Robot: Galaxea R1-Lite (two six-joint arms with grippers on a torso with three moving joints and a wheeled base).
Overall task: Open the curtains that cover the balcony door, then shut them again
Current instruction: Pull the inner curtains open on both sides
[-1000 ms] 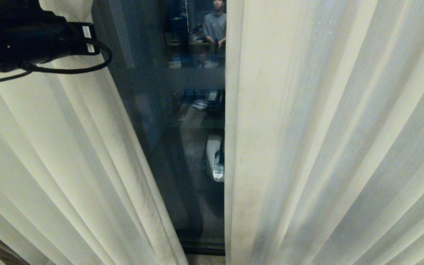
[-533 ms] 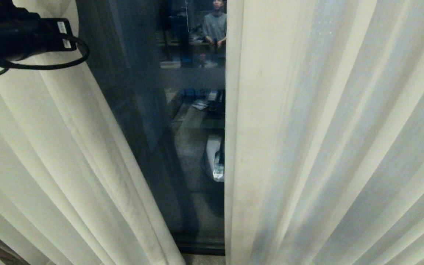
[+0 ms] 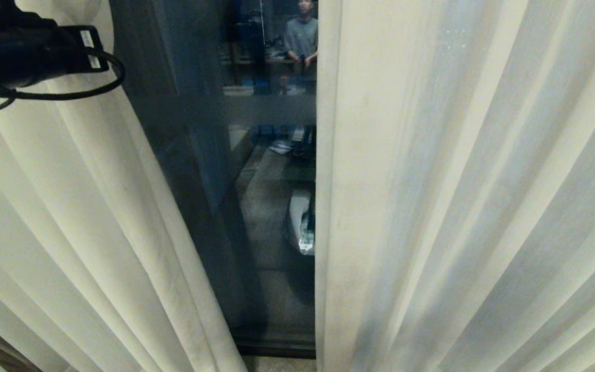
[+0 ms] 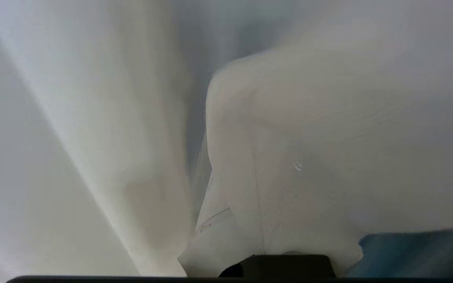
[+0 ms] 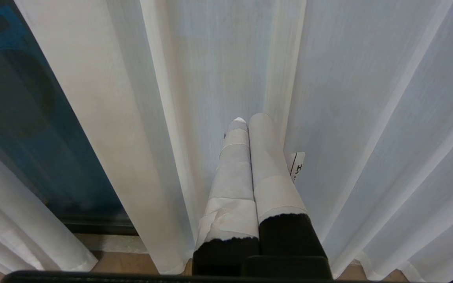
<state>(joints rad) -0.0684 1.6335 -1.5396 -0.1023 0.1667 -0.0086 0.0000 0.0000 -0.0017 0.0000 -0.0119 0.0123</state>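
Two cream pleated curtains hang in front of me, the left curtain and the right curtain. Between them a gap shows the dark glass of the balcony door with its greyish band. My left arm is high at the far left, at the left curtain's inner edge. In the left wrist view the hemmed fabric lies bunched over the fingers and hides them; the gripper is shut on that edge. My right gripper hangs low and shut, empty, its taped fingers against the right curtain.
The glass reflects a room with a person standing in it. The door's dark bottom frame sits on the floor. A strip of wooden floor shows under the curtain hems.
My left arm has moved left with the left curtain's edge, so the gap over the glass has widened. The curtain's lower part has swung left after it. The right arm has not moved.
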